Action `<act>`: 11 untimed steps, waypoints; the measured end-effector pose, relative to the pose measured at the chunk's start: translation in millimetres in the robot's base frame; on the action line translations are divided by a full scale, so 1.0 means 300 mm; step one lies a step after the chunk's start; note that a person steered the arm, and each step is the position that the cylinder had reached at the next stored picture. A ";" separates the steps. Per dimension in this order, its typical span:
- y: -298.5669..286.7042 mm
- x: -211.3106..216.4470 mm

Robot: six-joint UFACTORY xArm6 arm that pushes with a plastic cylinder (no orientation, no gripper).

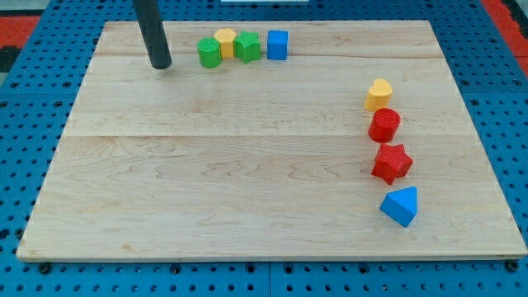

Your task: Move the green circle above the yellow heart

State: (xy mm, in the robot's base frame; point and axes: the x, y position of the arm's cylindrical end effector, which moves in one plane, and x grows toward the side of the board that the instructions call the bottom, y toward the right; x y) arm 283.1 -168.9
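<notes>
Since we have no claw to open or close, only a rod, my tip [161,65] sits just to the view's left of the green circle [209,52], well placed to shove it rightward. That circle heads a tight row at the view's top with a yellow block [225,40], a green block [247,46] and a blue cube [277,44], while the yellow heart [379,94] waits well apart at the view's right, topping a column of red circle [384,125], red star [391,162] and blue triangle [400,206].

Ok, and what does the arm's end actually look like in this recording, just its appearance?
Only a straight rod shows: dark grey to black, round, smooth and matte, entering from the view's top edge. It has no visible cables, markings or sleeve. My tip is a plain blunt end, the same width as the shaft. The rest of the arm is out of frame.
</notes>
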 end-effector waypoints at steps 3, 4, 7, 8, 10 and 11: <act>0.402 -0.023; 0.329 -0.001; 0.384 0.138; 0.525 0.150; 0.765 0.111; 0.901 0.086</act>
